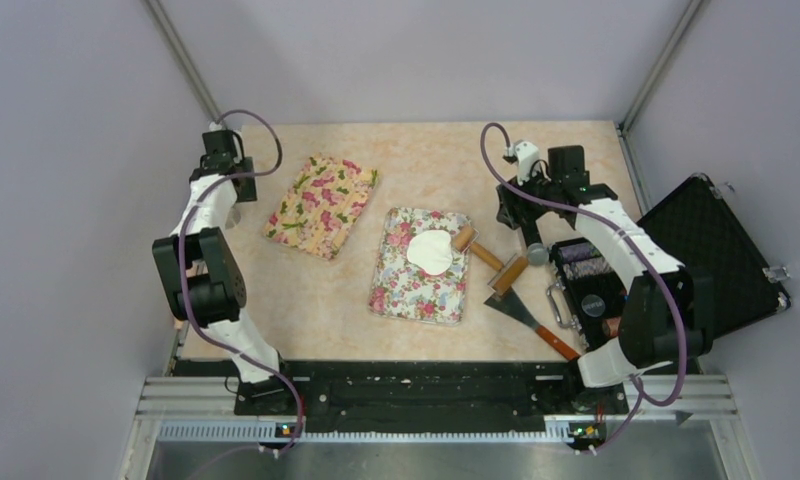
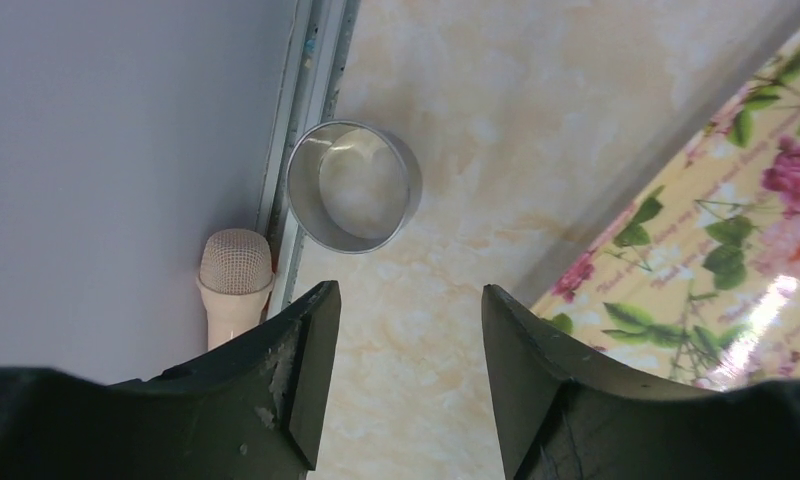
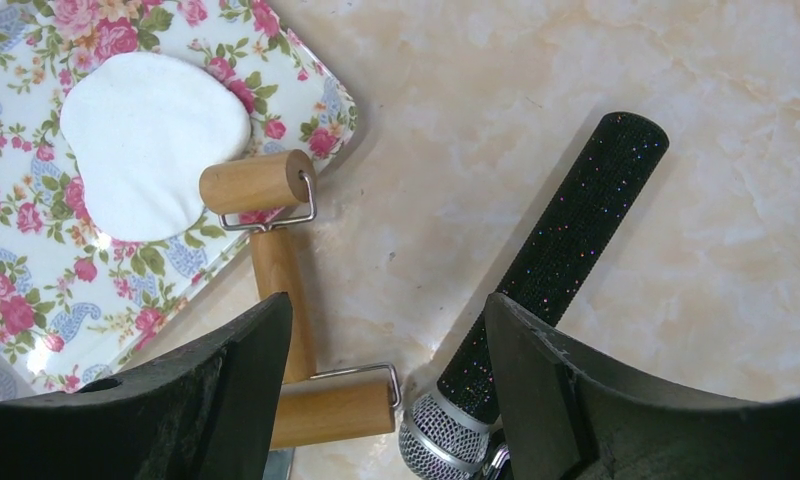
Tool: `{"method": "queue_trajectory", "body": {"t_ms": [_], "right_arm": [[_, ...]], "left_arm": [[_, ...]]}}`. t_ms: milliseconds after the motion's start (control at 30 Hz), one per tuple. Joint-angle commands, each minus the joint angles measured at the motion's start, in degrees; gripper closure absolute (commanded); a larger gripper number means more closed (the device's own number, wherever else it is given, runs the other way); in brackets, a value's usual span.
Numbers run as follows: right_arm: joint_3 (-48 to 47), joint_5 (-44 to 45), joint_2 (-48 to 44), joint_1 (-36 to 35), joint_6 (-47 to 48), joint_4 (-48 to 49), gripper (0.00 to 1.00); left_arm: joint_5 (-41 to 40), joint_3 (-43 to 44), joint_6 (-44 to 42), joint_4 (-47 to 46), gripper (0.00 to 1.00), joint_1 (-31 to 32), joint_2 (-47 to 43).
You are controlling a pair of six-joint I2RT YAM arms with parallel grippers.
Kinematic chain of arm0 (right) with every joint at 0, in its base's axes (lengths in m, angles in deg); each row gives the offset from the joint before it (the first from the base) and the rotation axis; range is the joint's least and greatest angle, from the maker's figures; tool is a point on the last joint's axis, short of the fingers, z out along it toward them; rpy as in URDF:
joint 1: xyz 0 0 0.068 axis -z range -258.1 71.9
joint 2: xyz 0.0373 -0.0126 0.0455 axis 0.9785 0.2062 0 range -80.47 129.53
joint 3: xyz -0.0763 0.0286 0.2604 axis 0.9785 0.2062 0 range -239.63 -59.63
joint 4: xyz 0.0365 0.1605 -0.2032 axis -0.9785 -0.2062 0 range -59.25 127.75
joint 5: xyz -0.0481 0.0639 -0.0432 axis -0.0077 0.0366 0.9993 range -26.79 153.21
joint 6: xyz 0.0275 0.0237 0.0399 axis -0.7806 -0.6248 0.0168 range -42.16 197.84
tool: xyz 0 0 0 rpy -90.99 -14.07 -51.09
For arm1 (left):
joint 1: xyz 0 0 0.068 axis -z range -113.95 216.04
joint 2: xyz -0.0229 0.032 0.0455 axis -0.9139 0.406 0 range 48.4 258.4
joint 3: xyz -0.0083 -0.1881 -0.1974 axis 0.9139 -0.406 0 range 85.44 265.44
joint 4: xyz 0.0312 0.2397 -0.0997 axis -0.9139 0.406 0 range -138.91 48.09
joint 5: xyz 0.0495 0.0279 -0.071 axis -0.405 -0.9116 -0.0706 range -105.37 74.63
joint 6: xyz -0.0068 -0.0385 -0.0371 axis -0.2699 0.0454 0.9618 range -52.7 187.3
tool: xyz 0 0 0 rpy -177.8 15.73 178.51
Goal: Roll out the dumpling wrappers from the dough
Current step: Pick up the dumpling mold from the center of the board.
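Dough [image 1: 431, 250]: a flat white sheet, roundish with a dent in one edge. It lies on the paisley tray [image 1: 406, 295] mid-table, a little toward the right edge. The tray probably serves as a clean surface to roll on.
Wrappers: no finished cut disc shows in any view.
Roller [image 3: 276, 280]: wooden, with a head at each end, lying on the table off the tray's right side. Its small head sits over the tray rim just beside the dough. Whether they touch, I cannot tell. It seems to be left there within the right arm's reach.
Right gripper [image 3: 386, 300]: jaws spread and empty, hovering over the roller handle and a black mic [image 3: 566, 230]. It looks lined up to take the mic.
Left gripper [image 2: 406, 292]: jaws spread, holding nothing, above bare tabletop near the far-left corner.
Ring [image 2: 354, 185]: a metal cutter at the left edge by the frame rail, with a beige mic [image 2: 234, 280] nearby. It is likely kept aside for cutting rounds.
Top view only: the whole layout, including the yellow tray [image 1: 321, 205], the scraper [image 1: 521, 308] and the open case [image 1: 721, 235] at the right edge.
Left wrist only: the ring and beige mic, which are hard to make out from above.
Right wrist only: the roller's wire yokes and how close its head is to the dough.
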Motion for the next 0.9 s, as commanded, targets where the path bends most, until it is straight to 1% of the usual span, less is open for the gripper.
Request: {"method": "queue_trajectory", "body": {"t_ms": [0,200,467,633,867], "right_arm": [[0.1,0.0,-2.3,0.1,0.7,2.5,0.31],[0.3,0.3,-2.5,0.2,0.8,2.7,0.32],[0.8,-0.4,-3.8,0.9,0.9,3.2,0.34],[1.0,-0.8,-4.0,0.9,0.7,3.5,0.34],[1.0,-1.2,-4.0,1.0,0.7,3.5,0.36]], "left_arm": [[-0.4,3.0,-2.7,-2.3,0.42,-2.2,2.7],[1.5,5.1,-2.9,-2.3,0.46,-3.9,7.3],[4.2,9.0,-2.2,-2.2,0.54,-5.1,12.5],[5.3,11.7,-1.6,-0.9,0.54,-5.6,15.4],[6.4,12.4,-1.4,-0.4,0.56,-5.9,17.0]]}}
